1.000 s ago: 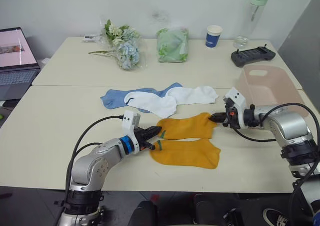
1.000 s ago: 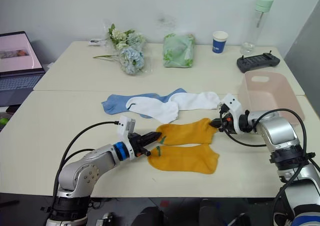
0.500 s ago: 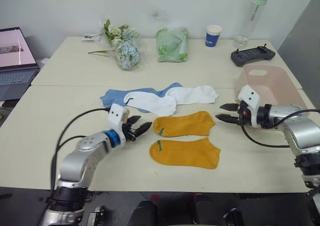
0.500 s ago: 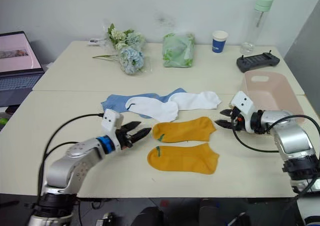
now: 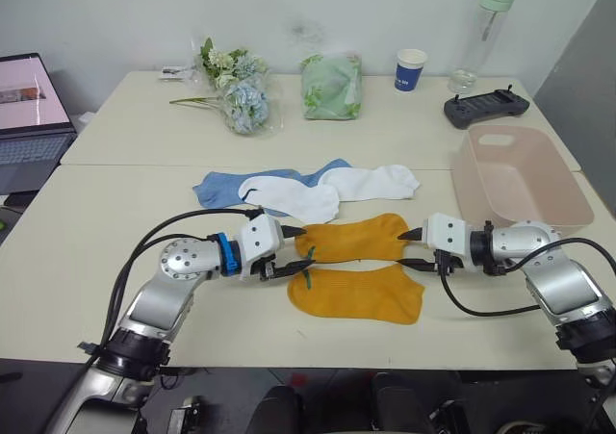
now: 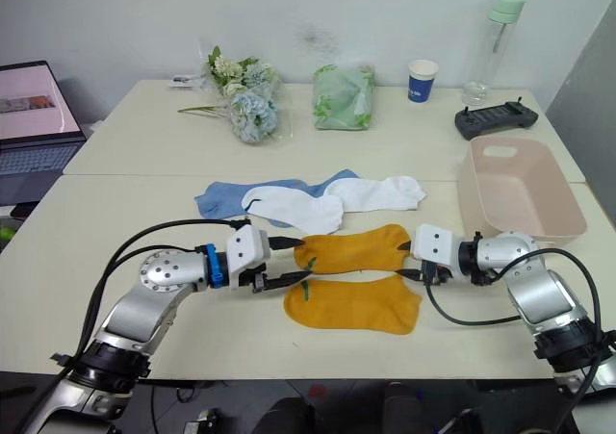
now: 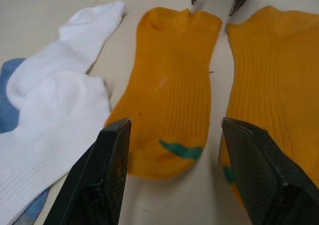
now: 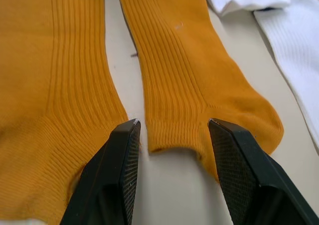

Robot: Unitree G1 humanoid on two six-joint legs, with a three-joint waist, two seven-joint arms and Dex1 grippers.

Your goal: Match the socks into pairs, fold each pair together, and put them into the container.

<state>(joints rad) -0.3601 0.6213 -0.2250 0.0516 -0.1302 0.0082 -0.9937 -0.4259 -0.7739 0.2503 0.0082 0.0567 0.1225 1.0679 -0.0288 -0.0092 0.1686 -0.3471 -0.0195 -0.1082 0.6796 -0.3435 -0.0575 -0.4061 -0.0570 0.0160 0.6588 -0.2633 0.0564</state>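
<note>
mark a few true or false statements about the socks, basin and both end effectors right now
1. Both end effectors, left and right, are open at opposite ends of the far yellow sock. True.
2. The pink basin holds a folded pair. False: it is empty.
3. The two yellow socks are stacked. False: the near yellow sock lies beside the far one.
4. A white sock overlaps a blue sock. True.

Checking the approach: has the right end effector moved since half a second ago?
Yes. The right end effector has moved away from the pink container to the far mustard sock, fingers open at its end.
</note>
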